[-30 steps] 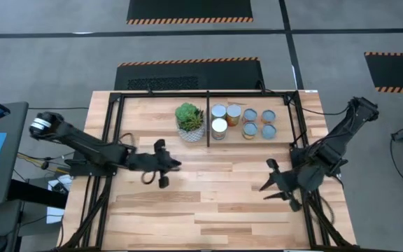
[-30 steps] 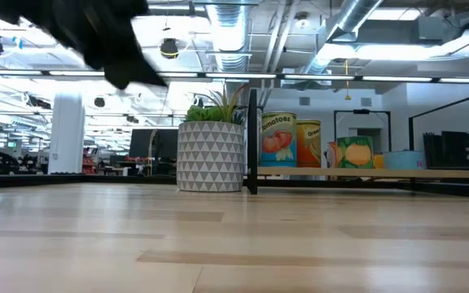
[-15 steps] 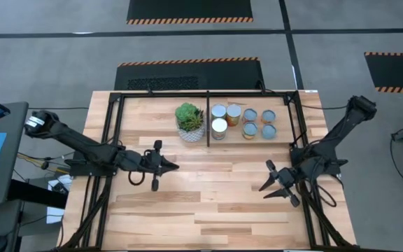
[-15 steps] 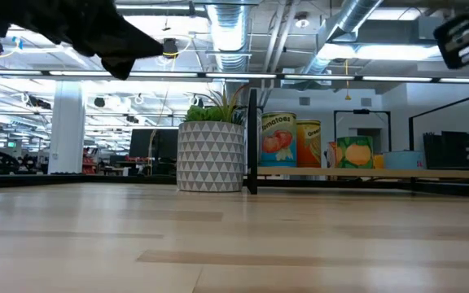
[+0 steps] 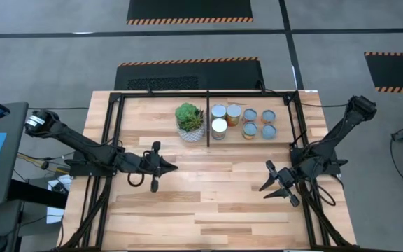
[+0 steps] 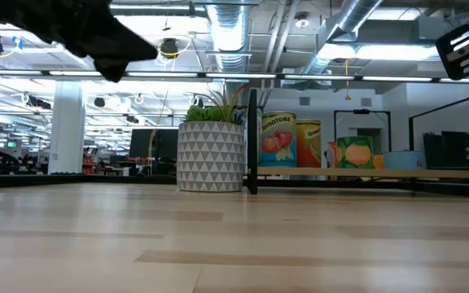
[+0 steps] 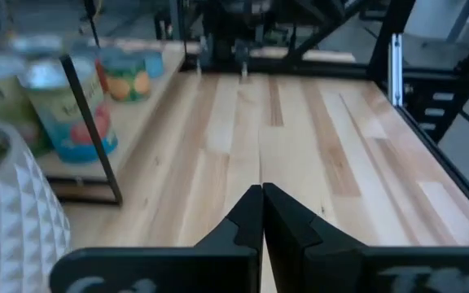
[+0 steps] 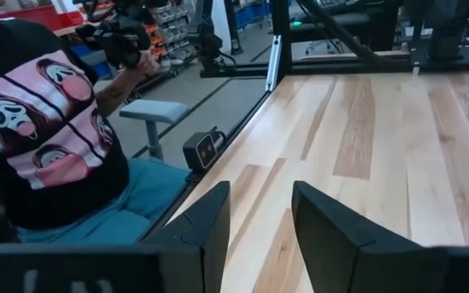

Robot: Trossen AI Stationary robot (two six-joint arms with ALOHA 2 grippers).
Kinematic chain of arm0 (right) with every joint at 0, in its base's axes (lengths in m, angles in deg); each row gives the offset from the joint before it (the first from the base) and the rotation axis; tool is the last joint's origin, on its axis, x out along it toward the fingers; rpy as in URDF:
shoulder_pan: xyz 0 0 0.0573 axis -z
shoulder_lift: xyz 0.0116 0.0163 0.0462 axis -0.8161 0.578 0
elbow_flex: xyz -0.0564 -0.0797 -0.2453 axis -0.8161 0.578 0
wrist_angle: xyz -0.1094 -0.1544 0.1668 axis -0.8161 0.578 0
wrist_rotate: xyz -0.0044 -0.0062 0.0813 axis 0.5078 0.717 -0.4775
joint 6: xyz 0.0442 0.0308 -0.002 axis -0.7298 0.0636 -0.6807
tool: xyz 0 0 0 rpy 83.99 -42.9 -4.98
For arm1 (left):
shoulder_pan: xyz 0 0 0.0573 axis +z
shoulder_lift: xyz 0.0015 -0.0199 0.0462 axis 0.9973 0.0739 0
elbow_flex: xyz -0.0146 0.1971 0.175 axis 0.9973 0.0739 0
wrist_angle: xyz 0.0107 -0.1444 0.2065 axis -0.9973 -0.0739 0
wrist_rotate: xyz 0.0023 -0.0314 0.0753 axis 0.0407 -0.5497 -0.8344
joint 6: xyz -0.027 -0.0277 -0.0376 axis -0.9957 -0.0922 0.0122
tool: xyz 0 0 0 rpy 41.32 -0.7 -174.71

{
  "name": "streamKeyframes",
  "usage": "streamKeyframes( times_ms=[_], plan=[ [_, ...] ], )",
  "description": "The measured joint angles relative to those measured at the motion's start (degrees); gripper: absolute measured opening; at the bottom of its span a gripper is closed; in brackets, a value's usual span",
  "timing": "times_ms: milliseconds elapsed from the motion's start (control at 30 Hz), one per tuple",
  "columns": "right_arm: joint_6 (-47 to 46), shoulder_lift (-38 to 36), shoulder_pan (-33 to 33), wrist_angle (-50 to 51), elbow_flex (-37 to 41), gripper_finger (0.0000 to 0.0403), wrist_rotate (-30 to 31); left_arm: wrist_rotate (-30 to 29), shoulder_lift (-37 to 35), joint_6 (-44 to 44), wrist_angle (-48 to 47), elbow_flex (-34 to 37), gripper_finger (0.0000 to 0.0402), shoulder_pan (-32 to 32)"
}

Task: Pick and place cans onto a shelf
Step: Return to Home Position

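Several cans (image 5: 243, 120) stand upright on the shelf's wooden board, right of the thin black centre bar (image 5: 208, 129) of the shelf (image 5: 145, 115), at the table's far side. They also show in the low view (image 6: 278, 140) and the left wrist view (image 7: 76, 110). My left gripper (image 5: 168, 166) is shut and empty, above the table's left middle, pointing toward the right edge; its fingers meet in its wrist view (image 7: 261, 195). My right gripper (image 5: 264, 176) is open and empty above the table's right side, nearer than the cans (image 8: 259, 191).
A green succulent in a white patterned pot (image 5: 189, 120) stands on the table just left of the centre bar. Bare wooden table (image 5: 208, 203) lies between and in front of both grippers. A person (image 8: 39, 122) sits beyond the table's edge in the right wrist view.
My left gripper has risen a little and turned about its wrist, staying over the table's left middle. My right arm has gone down a little and now shows in the low view's upper right corner. The cans and the pot have kept still.
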Motion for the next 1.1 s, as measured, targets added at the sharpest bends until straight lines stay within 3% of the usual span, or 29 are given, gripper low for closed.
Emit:
streamKeyframes(
  times_ms=[100,167,267,400,500,733,867,1100],
  plan=[
    [0.0,0.0,0.0,0.09,0.0,0.0159,0.01,-1.52,0.07,-2.97,-2.68,0.09,0.0,-2.02],
    [0.0,0.0,0.0,0.1,0.0,0.0159,0.01,-4.68,0.11,-3.5,0.48,2.01,0.0,-4.38],
    [0.0,0.0,0.0,0.17,0.0,0.0159,0.01,-8.09,0.04,-0.3,13.58,8.09,0.0,-7.58],
    [-0.02,0.02,0.0,0.12,0.0,0.0159,0.01,-7.66,-1.59,3.54,33.24,16.81,0.0,-8.12],
    [0.16,0.02,0.17,-0.3,0.0,0.0159,0.03,-6.11,-2.84,2.91,39.59,21.32,0.0,-5.97],
    [4.52,0.02,3.98,-2.45,0.07,0.0159,-0.11,3.01,-5.25,0.12,40.35,24.33,0.0,2.87],
    [5.83,-0.05,8.12,-2.78,1.27,0.0159,-3.92,10.39,-8.63,0.99,38.81,24.33,0.0,7.73],
    [2.84,-6.48,15.55,6.3,1.4,0.0159,-4.45,10.51,-23.21,-0.96,20.49,24.35,0.0,10.83]
  ],
)
